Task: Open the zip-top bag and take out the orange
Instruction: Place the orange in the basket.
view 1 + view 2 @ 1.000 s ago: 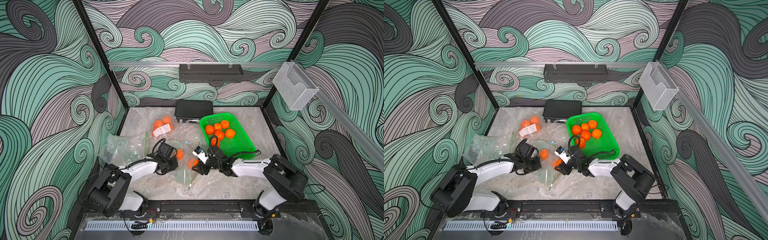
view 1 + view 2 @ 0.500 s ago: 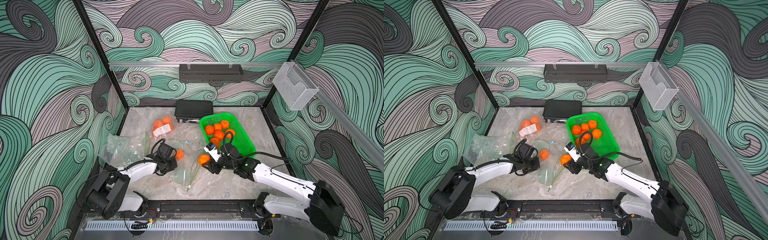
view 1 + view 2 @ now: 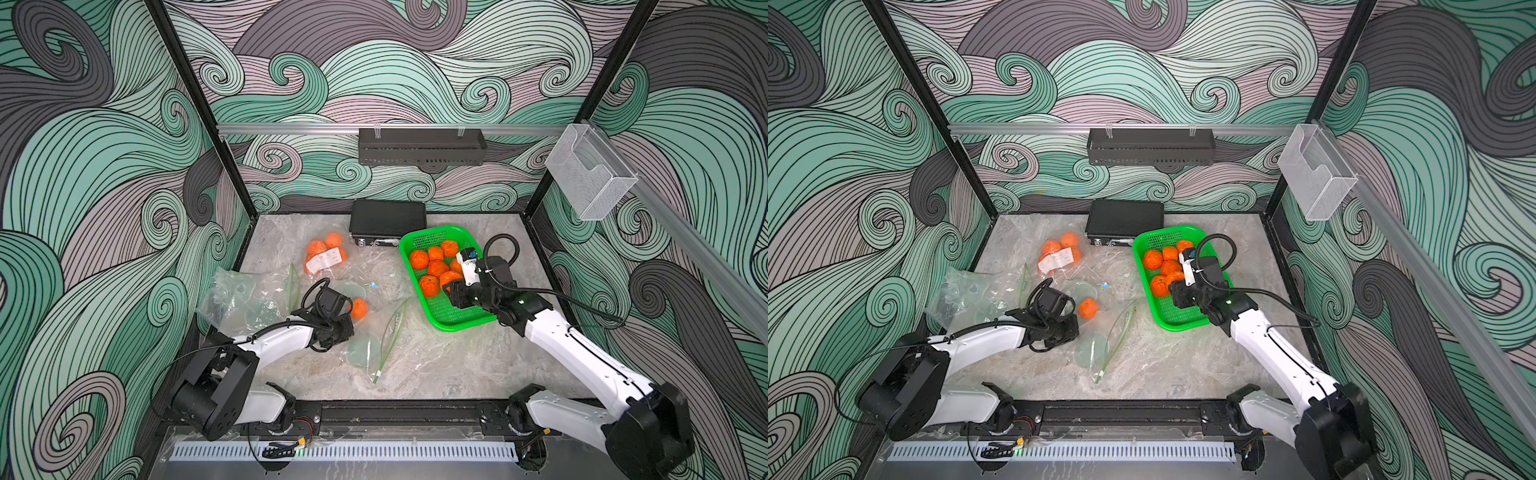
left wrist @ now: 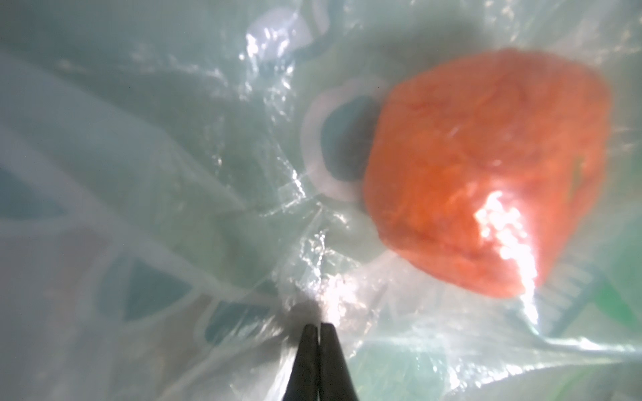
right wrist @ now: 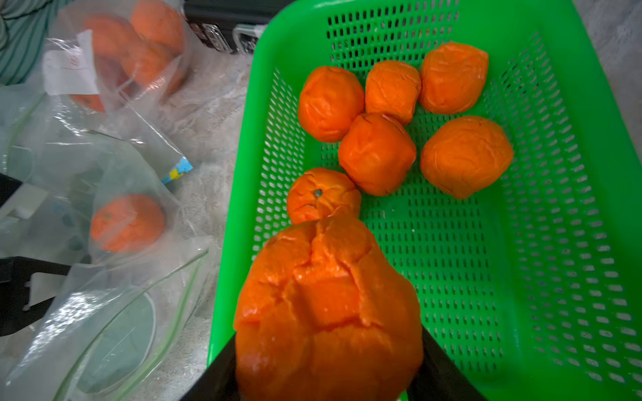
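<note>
Holding the freed orange [image 5: 326,312] clamped between the right fingers [image 5: 439,375] over the green basket [image 5: 597,104] of six others, with the left fingers [image 4: 307,364] pinched shut on zip-top bag [image 4: 208,173] film, leaving seemingly only the drop.

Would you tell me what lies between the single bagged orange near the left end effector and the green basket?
Only crumpled clear bag plastic and a strip of marble tabletop, shown in the right wrist view.
</note>
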`<state>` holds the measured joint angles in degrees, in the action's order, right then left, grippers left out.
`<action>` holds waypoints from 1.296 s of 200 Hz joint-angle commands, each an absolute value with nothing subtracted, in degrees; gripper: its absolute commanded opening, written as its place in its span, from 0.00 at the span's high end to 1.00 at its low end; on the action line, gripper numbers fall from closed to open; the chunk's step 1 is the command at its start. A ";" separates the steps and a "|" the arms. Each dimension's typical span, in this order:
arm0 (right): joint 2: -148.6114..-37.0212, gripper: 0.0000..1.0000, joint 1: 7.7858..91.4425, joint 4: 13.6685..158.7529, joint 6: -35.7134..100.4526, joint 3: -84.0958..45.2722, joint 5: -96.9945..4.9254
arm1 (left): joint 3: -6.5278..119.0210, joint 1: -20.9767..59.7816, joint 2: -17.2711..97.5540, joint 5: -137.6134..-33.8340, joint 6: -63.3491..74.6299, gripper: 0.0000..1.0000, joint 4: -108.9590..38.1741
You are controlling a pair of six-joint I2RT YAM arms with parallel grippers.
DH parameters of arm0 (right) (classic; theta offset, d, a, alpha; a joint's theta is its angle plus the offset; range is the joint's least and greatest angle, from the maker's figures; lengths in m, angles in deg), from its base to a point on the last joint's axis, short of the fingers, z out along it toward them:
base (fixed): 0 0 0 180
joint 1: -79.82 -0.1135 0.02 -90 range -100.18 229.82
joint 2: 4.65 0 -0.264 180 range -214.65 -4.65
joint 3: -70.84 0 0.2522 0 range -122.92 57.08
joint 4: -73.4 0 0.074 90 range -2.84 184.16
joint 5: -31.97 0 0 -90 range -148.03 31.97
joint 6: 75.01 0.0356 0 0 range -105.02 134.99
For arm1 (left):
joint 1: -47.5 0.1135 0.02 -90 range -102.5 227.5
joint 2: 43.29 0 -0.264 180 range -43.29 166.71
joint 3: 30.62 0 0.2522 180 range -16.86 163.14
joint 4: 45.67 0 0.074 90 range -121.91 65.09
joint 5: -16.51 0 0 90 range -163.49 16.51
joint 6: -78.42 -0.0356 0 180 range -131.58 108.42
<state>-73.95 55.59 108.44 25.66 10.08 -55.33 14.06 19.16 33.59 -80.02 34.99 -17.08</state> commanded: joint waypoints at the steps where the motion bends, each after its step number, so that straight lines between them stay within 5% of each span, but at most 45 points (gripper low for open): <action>1: -78.02 0.44 56.38 109.32 27.55 9.82 -53.74 | 12.67 19.09 34.31 -77.80 34.91 1.00 -12.56; 154: -97.35 0.48 56.85 98.27 30.84 4.57 -48.25 | 12.76 19.11 35.14 -78.06 34.48 1.00 -12.92; 259: -95.09 0.24 57.03 96.90 30.91 5.60 -48.48 | 12.86 19.11 35.47 -78.57 34.52 1.00 -13.25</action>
